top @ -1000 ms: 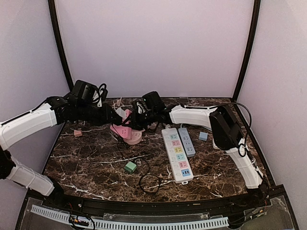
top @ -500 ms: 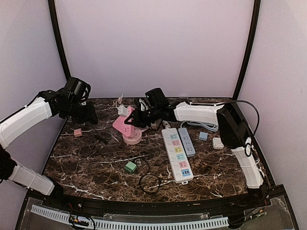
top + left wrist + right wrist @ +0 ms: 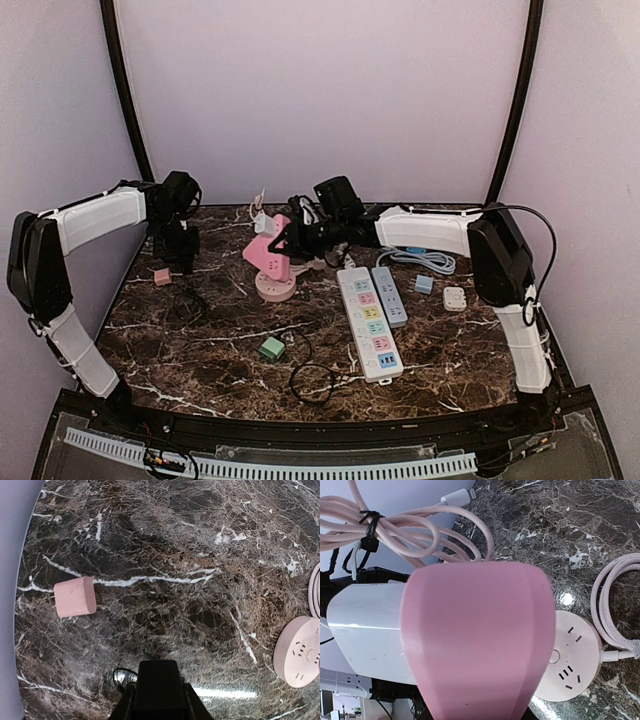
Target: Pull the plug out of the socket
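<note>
Left wrist view had your left gripper (image 3: 158,706) clamped on the black plug (image 3: 157,680), well apart from the pink socket (image 3: 268,258), which your right gripper (image 3: 290,240) was gripping. Pull looked done to me, only the setting down was left.

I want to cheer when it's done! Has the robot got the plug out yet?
Looks like it! The black plug sits in the left fingers, well apart from the pink socket. The right fingers grip that socket, tilted up. Left to do, probably: set both down. A white charger beside the socket looks plugged in, but I can't be sure.
</note>
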Available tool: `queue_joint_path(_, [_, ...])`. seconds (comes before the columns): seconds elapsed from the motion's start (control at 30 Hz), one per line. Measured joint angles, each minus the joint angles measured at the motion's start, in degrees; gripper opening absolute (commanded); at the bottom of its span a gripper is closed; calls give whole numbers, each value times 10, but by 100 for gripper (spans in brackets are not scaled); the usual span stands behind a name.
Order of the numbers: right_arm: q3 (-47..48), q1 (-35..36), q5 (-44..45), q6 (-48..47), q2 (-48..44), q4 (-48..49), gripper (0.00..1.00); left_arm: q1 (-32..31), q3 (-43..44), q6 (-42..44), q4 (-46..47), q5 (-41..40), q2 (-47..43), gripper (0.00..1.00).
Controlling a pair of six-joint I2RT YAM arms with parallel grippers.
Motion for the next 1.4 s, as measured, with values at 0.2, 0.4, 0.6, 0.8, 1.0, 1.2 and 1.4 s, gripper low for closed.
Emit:
queue_joint_path(0.2, [-33,-4,0,-7,-18,-4,0,6,69,13,9,4,104,10])
queue_joint_path(0.4, [-63,-15,-1,-16,-52,-7,0,14,108,17,19,8,174,12])
queue_joint_path(0.6, [-83,-22,-2,-21,-75,-6,0,19,121,18,39,36,205,15])
queue_joint_path(0.8, [-96,-23,-2,-21,-75,-7,0,34,120,18,74,99,206,15])
queue_joint_path(1.0, [-97,-24,-3,-21,-75,-7,0,68,88,11,128,182,206,21])
queue_joint_path(1.2, [-97,-24,-5,-21,-75,-7,0,93,66,4,171,249,204,39])
queue_joint_path(1.4, [-97,-24,-5,-22,-75,-7,0,102,41,1,181,269,203,62])
